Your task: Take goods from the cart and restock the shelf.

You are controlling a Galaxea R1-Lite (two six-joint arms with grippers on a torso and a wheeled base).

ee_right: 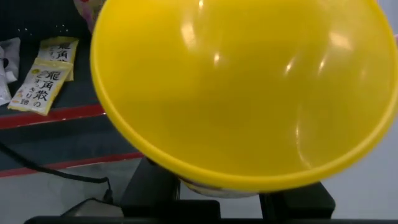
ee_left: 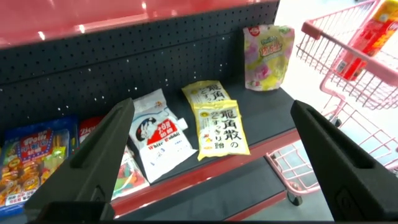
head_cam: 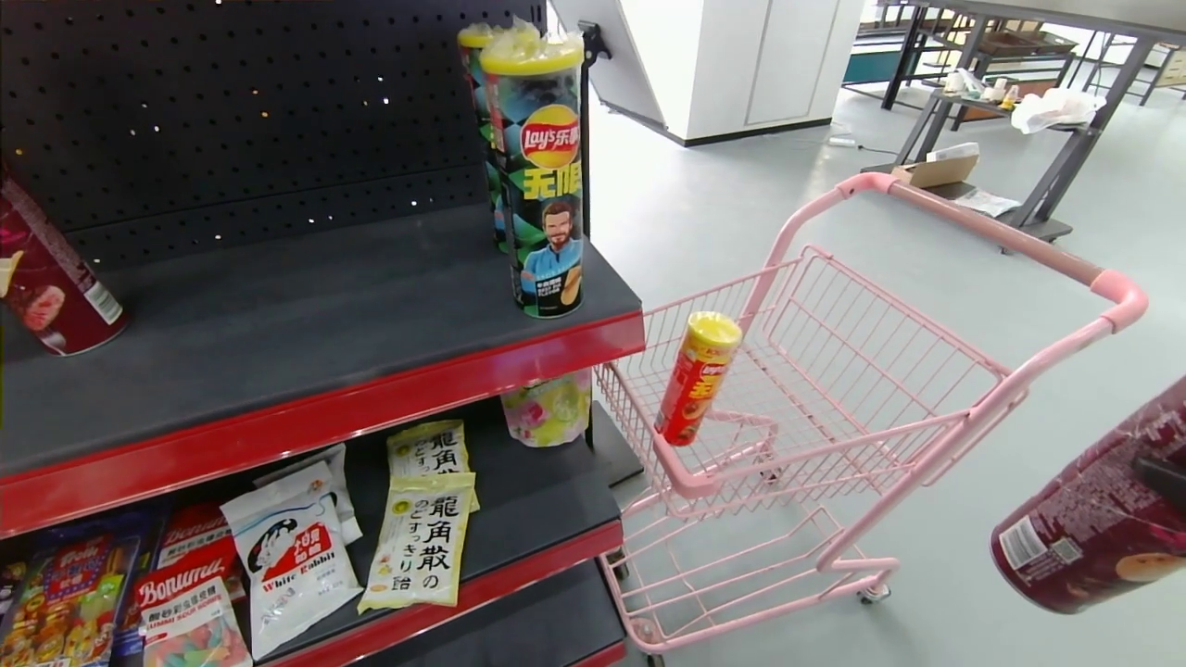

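right gripper clamped on 1 held maroon can, beyond the cart's near side | left gripper fingers apart, holding nothing, facing lower board | cart: 1 red can leaning in corner nearest shelf | top board: 2 tall green cans at right edge, 1 shelved maroon can at left edge | lower board: 2 yellow bags

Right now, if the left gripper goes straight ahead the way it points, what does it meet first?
Probably the front yellow candy bag on the lower shelf: it sits centred ahead of the open left gripper. Depth is unclear.
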